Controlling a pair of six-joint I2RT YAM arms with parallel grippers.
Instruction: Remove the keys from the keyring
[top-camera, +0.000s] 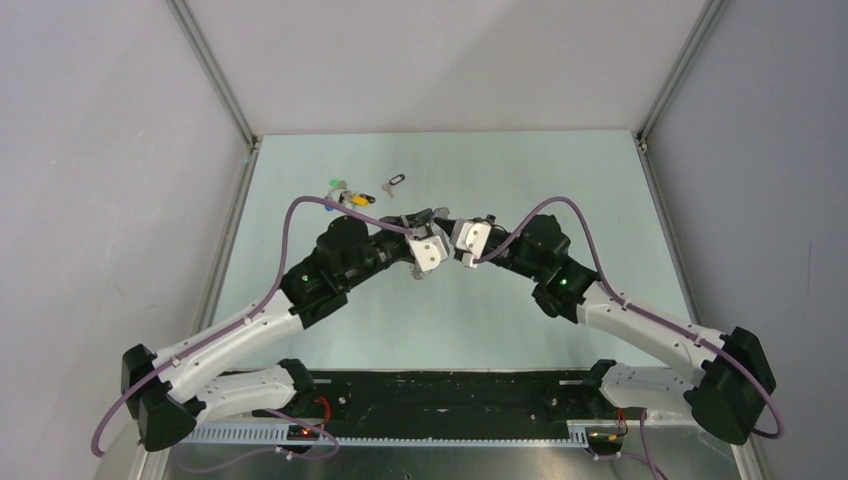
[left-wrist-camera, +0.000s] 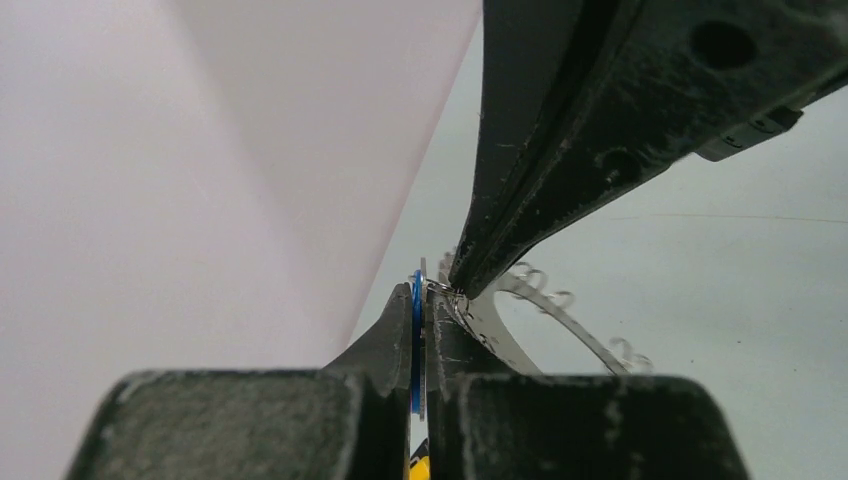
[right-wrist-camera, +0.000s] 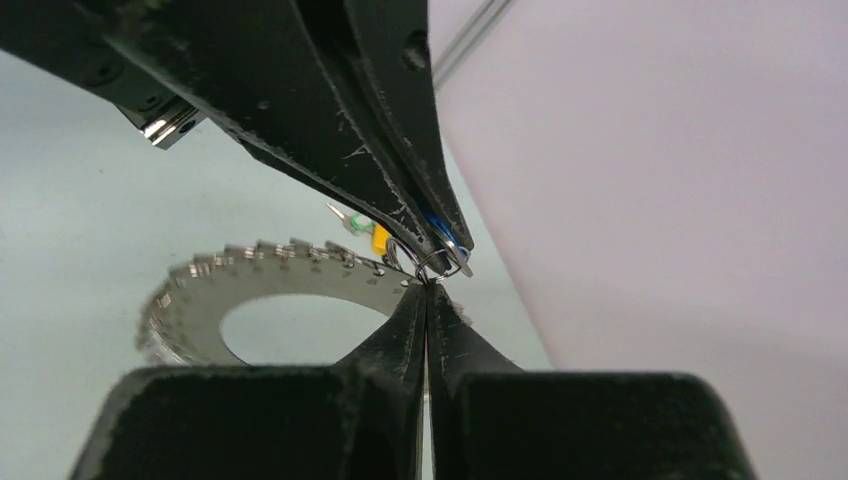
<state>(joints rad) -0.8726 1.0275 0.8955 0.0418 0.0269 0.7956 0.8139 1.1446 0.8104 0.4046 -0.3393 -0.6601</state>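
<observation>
My two grippers meet tip to tip above the middle of the table. My left gripper (left-wrist-camera: 420, 292) is shut on a blue-headed key (left-wrist-camera: 416, 330), held edge-on between its fingers. A small wire ring (right-wrist-camera: 428, 263) hangs from that key. My right gripper (right-wrist-camera: 430, 288) is shut and pinches this small ring where it meets the keyring (right-wrist-camera: 200, 300), a wide flat grey hoop with a toothed fringe of small curled metal hooks along its rim. The hoop (left-wrist-camera: 570, 322) hangs beside the fingers. In the top view both grippers (top-camera: 447, 250) hide part of it.
Loose keys with green and yellow heads (top-camera: 347, 194) and a single black-looped key (top-camera: 395, 182) lie on the pale table behind the left arm. Grey walls and metal rails (top-camera: 232, 215) close in the table on three sides.
</observation>
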